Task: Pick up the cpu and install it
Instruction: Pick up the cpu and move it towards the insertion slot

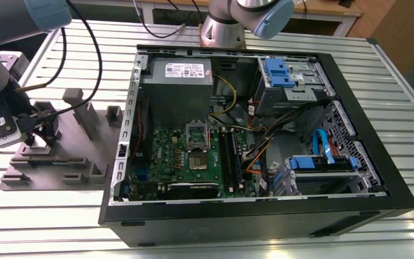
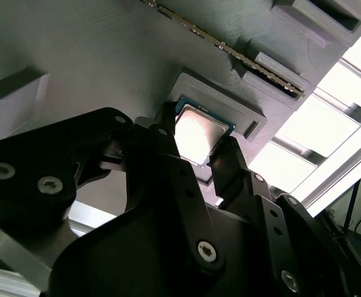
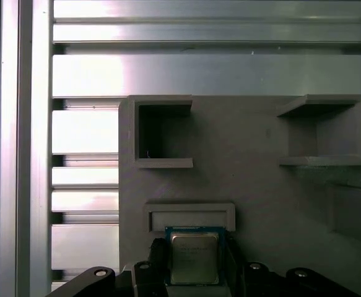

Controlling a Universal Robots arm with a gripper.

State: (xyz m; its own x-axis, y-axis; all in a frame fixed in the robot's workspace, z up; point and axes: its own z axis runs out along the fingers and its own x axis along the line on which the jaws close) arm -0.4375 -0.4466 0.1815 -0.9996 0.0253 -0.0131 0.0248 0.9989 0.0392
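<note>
We see the fingers (image 2: 168, 148) pinch the cpu (image 2: 195, 133) by 2 edges in its grey holder (image 2: 199, 83), holding it flat.

Soft even light, blown-out glare patches

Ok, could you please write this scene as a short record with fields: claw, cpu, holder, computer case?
claw: shut on the small flat square silver-grey cpu, gripping two opposite edges
cpu place: over its framed recess on the grey plastic holder plate
holder plate: on the slatted metal table, at the exterior view's left of the open black computer case
case: green motherboard exposed
</note>
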